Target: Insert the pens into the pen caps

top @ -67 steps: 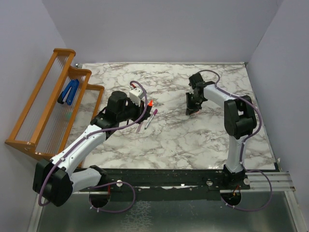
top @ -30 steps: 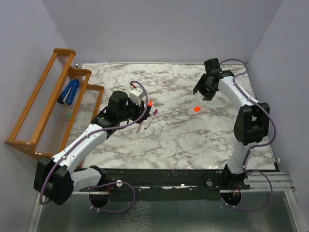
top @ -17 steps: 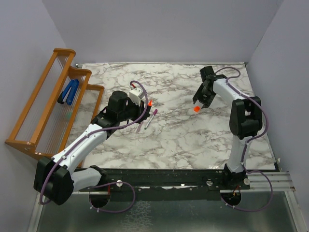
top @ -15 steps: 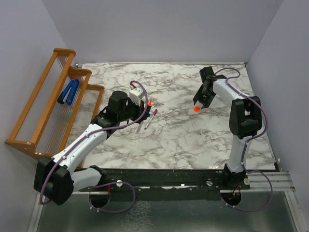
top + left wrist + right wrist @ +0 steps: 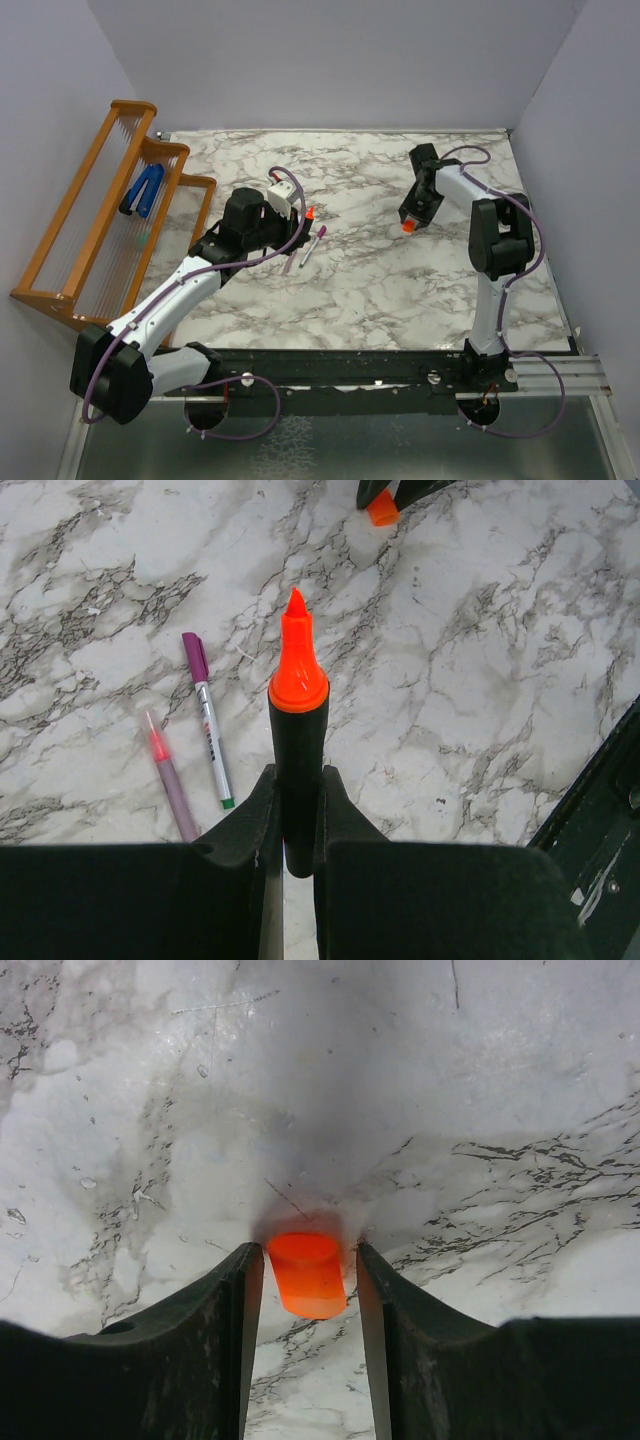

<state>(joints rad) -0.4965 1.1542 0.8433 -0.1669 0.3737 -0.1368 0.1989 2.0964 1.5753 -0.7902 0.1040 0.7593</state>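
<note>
My left gripper (image 5: 297,780) is shut on the black marker (image 5: 297,725) and holds it above the table, orange-red tip forward; both show in the top view (image 5: 300,213). The white-grey pen (image 5: 210,745) with a magenta-purple cap on its far end and the dull pink pen (image 5: 172,780) lie on the marble just in front of it. The bright orange cap (image 5: 307,1272) stands on the table between the fingers of my open right gripper (image 5: 308,1260), with a gap on each side. The cap also shows in the top view (image 5: 406,227). No pale pink cap is in view.
A wooden rack (image 5: 100,220) stands along the table's left side, with the blue clip-shaped object (image 5: 143,190) on it. The two loose pens (image 5: 305,250) lie close under my left arm's reach. Grey walls enclose the marble table (image 5: 350,290).
My right gripper lifted away to the back right, leaving the orange cap on the table, then came back down and now straddles it. The left arm has not moved.
</note>
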